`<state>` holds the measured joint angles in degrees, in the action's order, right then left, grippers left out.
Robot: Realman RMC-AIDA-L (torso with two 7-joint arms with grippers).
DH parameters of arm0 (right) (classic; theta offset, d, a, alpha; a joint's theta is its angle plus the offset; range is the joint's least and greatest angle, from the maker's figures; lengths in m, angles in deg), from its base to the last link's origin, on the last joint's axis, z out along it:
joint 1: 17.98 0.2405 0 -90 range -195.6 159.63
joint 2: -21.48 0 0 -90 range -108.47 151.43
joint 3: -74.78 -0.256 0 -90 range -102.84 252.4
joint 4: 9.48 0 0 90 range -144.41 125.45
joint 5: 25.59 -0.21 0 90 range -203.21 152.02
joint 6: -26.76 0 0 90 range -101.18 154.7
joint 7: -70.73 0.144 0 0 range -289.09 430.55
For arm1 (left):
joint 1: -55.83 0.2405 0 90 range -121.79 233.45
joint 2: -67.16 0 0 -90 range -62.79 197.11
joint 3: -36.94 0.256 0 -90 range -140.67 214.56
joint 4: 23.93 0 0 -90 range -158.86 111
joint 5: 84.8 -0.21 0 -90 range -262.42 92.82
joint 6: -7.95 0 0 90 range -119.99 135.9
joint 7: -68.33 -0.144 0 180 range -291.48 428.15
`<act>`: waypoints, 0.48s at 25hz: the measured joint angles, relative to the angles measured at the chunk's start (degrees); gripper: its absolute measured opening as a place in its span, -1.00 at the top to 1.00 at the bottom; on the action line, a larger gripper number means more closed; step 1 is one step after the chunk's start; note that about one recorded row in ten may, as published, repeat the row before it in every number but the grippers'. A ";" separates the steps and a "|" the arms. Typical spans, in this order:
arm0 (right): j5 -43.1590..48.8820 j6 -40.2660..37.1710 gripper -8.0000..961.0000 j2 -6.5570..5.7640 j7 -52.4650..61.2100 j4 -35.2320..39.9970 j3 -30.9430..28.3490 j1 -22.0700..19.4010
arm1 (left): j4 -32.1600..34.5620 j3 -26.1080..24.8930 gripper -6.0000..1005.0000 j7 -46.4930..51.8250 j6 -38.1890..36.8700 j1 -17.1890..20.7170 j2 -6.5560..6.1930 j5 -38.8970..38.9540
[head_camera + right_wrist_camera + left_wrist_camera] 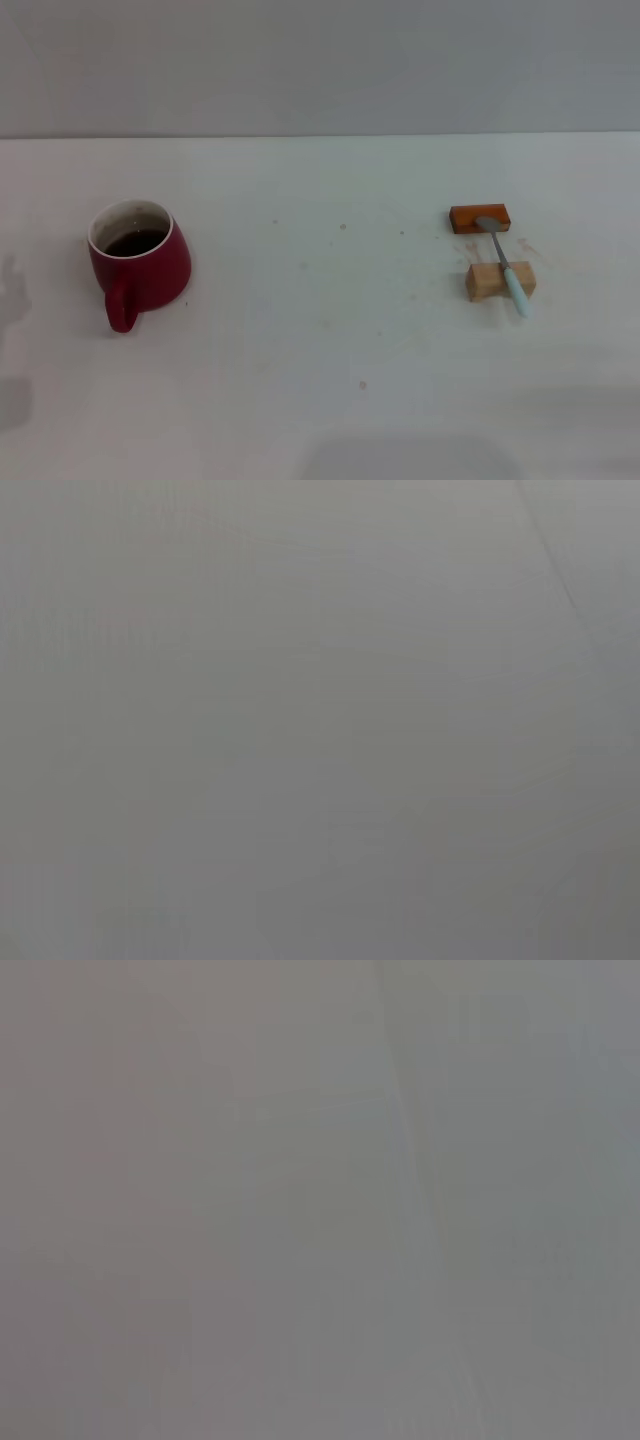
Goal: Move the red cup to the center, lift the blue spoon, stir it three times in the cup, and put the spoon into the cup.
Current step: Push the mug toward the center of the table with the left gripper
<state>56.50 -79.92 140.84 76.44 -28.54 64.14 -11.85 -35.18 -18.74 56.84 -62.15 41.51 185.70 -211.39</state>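
Observation:
The red cup [140, 262] stands upright on the white table at the left in the head view, its handle pointing toward the near edge. The blue spoon [508, 268] lies at the right, propped across two small blocks, its grey bowl on the orange-brown block [480, 218] and its pale blue handle over the tan wooden block [492, 282]. Neither gripper shows in any view. Both wrist views show only plain grey surface.
The white table [330, 330] runs back to a grey wall. A wide stretch of bare tabletop lies between the cup and the spoon. Faint shadows fall on the table at the far left edge and along the near edge.

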 joint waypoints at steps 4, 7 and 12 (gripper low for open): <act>-0.01 -0.31 -0.53 0.00 0.00 -0.03 0.00 -0.05 | -0.01 0.02 0.30 -2.70 1.93 -0.83 0.01 0.00; -0.01 -0.37 -0.53 0.04 0.00 -0.15 0.00 -0.08 | 0.11 0.05 0.54 -5.26 3.38 -1.68 -0.16 0.00; -0.01 -0.36 -0.53 0.06 0.00 -0.30 0.00 0.16 | 0.30 0.07 0.92 -10.56 5.72 -2.93 -0.20 0.02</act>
<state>56.49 -80.28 140.89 76.44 -28.85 64.14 -11.69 -34.89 -18.67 46.27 -56.43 38.58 185.50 -211.38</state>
